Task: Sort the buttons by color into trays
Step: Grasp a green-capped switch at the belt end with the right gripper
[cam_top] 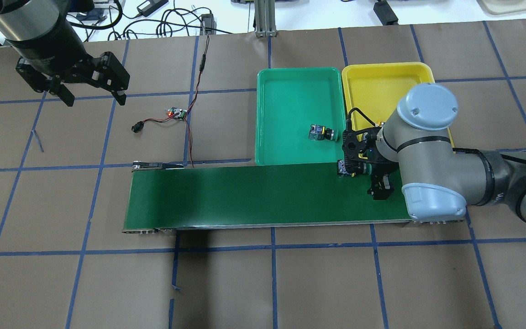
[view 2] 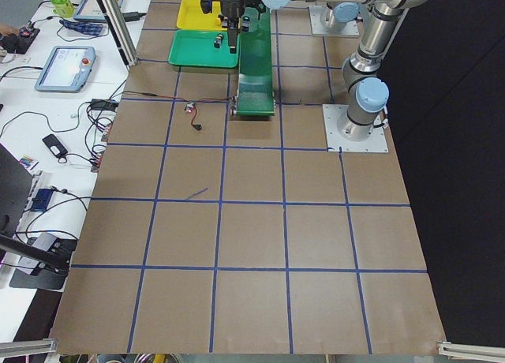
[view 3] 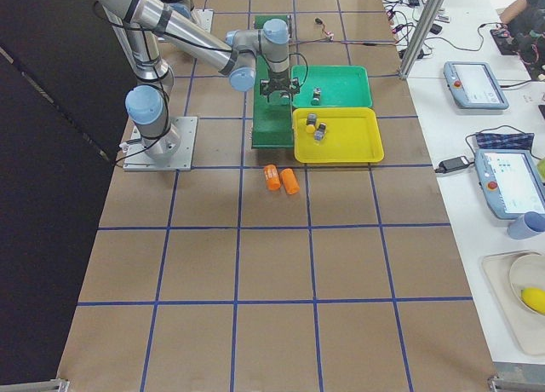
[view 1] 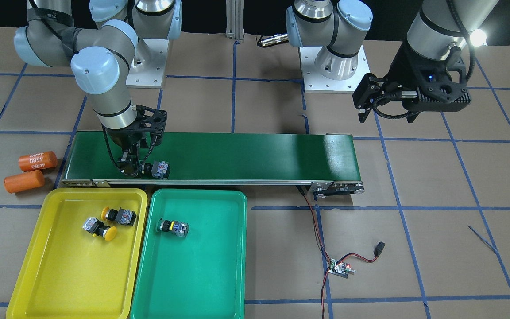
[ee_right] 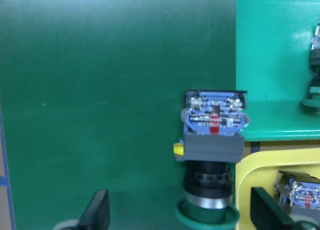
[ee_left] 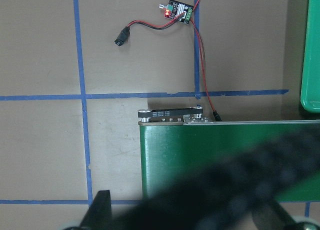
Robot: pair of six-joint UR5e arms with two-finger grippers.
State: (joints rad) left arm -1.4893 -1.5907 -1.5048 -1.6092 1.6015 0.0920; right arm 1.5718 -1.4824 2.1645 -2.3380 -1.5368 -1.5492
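Four buttons show. Two yellow-capped ones (view 1: 120, 215) (view 1: 99, 228) lie close together on their sides in the yellow tray (view 1: 29, 266). One green-capped button (view 1: 174, 227) lies in the teal tray (view 1: 193, 279). The second green-capped button (view 1: 160, 169) lies on its side on the dark-green conveyor belt (view 1: 246, 155), at the edge beside the two trays.

Two orange cylinders rest on the surface off the belt's end. One (view 1: 38, 161) is printed "4680" more than once; the other (view 1: 24, 181) shows no writing.

The right arm is bent at the elbow with its wrist pointing down at the belt. The right pincer (ee_right: 182, 207) is released: its fingers stand wide apart on either side of the green cap and touch nothing.

The left pincer (cam_top: 93, 97) hangs high over bare surface, well apart from the belt, also spread wide and holding nothing. A small circuit board (view 1: 339, 268) with red-black wires glows red.
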